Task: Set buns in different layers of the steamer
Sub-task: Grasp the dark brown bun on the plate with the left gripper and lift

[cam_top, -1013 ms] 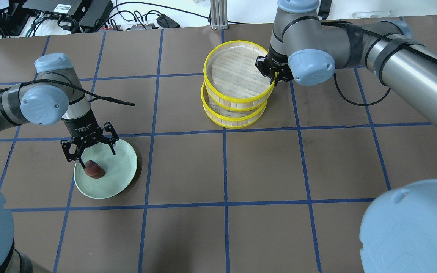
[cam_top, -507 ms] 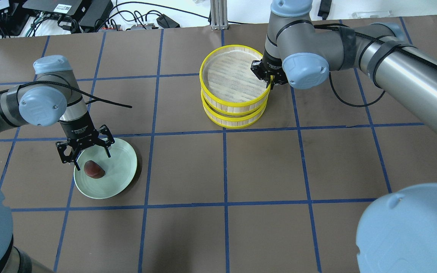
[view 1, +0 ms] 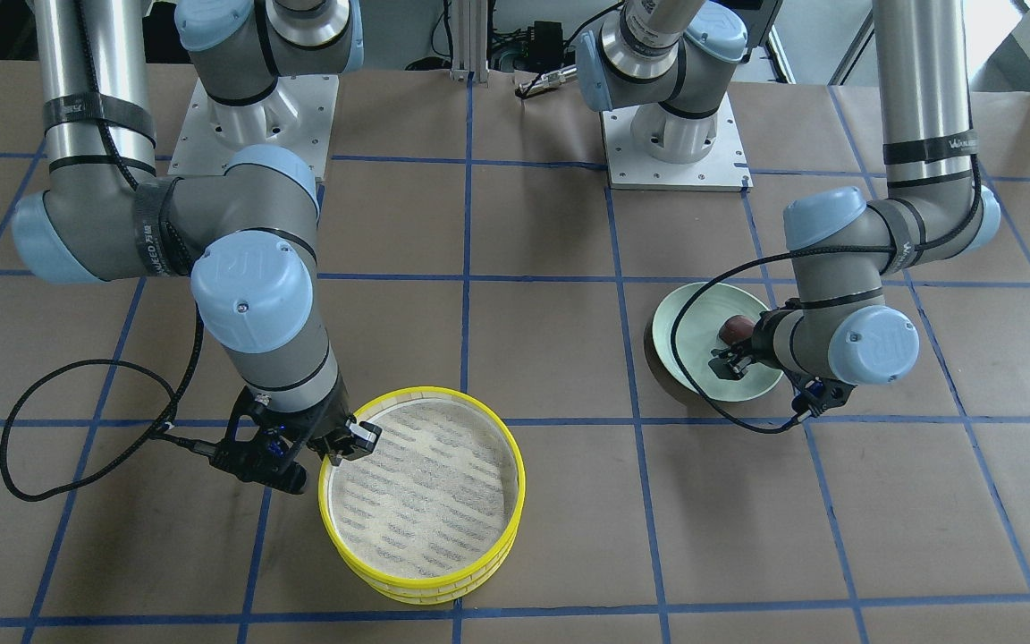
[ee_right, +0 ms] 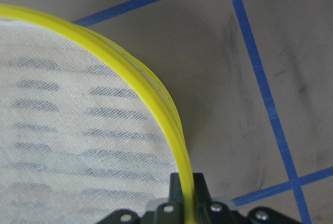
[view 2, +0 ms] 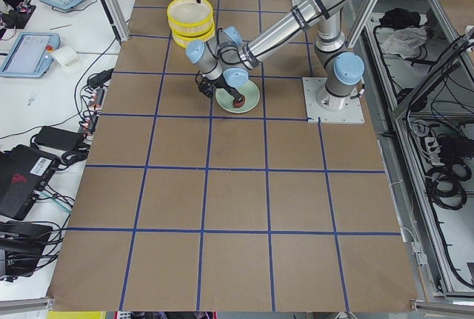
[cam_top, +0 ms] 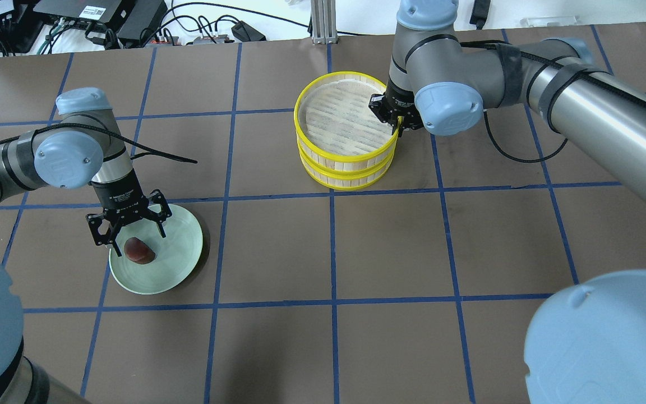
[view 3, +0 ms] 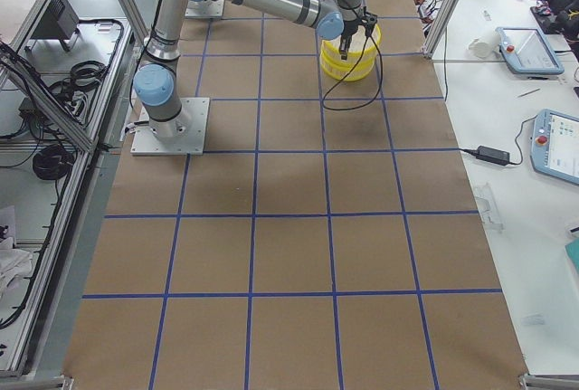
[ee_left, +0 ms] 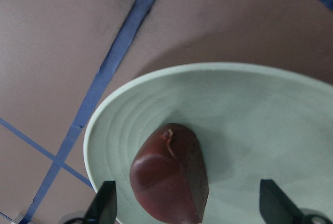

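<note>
Framing the steamer (cam_top: 351, 159) from above on four sides, two near, two far; hugging its rim at the right wrist.

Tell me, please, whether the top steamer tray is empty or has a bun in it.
Empty. The top tray shows only bare mesh in both table views; the brown bun lies on the green plate.

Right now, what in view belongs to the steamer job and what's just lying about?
Job: dark bun, upper steamer tray, lower steamer tray, open left gripper, right gripper clamped on the upper tray's rim.
Lying about: mint-green plate under the bun, cables at the back.
</note>
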`<action>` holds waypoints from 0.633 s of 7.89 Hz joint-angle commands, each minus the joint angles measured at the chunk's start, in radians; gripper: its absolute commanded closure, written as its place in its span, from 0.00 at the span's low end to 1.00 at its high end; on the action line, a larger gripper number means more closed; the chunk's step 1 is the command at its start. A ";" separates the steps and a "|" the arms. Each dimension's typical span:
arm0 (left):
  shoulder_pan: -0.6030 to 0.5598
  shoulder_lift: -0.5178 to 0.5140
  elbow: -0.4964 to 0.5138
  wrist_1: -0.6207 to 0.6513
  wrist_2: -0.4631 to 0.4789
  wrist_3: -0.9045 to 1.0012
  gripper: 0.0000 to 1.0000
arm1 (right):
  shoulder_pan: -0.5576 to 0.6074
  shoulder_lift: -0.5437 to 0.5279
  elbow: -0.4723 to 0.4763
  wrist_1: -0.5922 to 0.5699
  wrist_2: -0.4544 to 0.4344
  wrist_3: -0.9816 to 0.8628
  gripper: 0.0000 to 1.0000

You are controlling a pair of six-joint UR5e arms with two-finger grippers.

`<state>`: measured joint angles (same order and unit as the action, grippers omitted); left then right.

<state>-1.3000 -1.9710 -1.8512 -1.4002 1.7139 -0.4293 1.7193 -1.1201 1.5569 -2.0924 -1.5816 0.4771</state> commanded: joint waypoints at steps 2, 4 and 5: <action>-0.001 -0.005 -0.002 0.000 -0.011 -0.011 0.57 | 0.000 0.000 0.011 -0.002 0.000 0.000 0.97; -0.001 -0.003 0.003 0.004 -0.049 -0.011 0.93 | 0.000 0.000 0.011 -0.005 -0.001 -0.008 0.94; -0.001 0.006 0.003 0.003 -0.086 -0.012 1.00 | 0.000 0.000 0.011 -0.009 -0.002 -0.008 0.92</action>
<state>-1.3008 -1.9741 -1.8507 -1.3986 1.6821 -0.4398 1.7196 -1.1198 1.5676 -2.0959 -1.5822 0.4722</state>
